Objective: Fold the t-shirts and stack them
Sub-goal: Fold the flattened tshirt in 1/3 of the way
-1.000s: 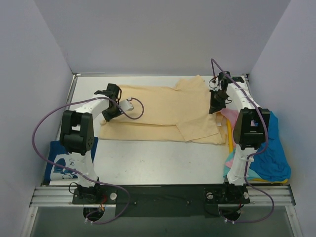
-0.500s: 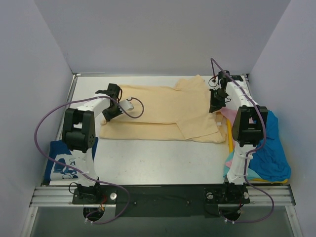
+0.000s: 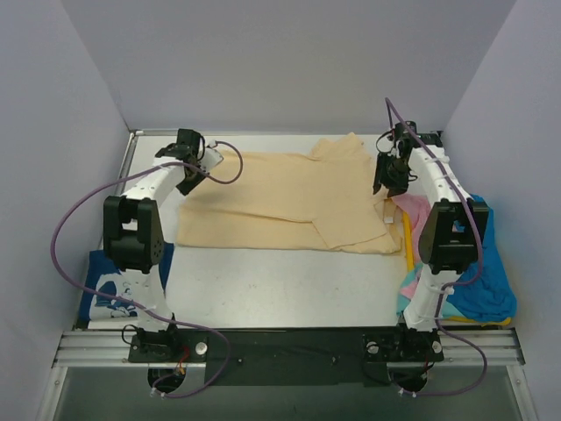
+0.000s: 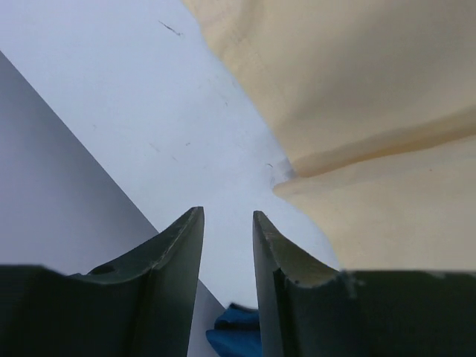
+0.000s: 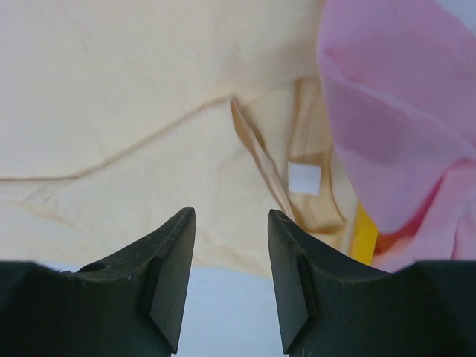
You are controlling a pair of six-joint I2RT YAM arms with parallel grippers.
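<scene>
A tan t-shirt (image 3: pixel 280 197) lies spread across the back half of the table, with one sleeve part folded over near its right front. My left gripper (image 3: pixel 186 181) hangs at the shirt's far left edge, open by a narrow gap and empty. In the left wrist view the gripper (image 4: pixel 227 223) is over bare table, with the tan shirt (image 4: pixel 372 111) to its right. My right gripper (image 3: pixel 382 186) is above the shirt's right end, open and empty. The right wrist view shows the gripper (image 5: pixel 230 216) over the tan shirt (image 5: pixel 149 111), its white label (image 5: pixel 304 178) and a pink shirt (image 5: pixel 394 111).
A pile at the right edge holds the pink shirt (image 3: pixel 407 209), a bright blue shirt (image 3: pixel 480 267), a teal one (image 3: pixel 405 296) and a yellow strip (image 3: pixel 407 239). A navy shirt with white print (image 3: pixel 110 289) lies at the front left. Grey walls enclose the table on three sides.
Both grippers have moved toward the back of the table, the left one also leftward off the cloth. The tan shirt's left edge now lies flatter.
</scene>
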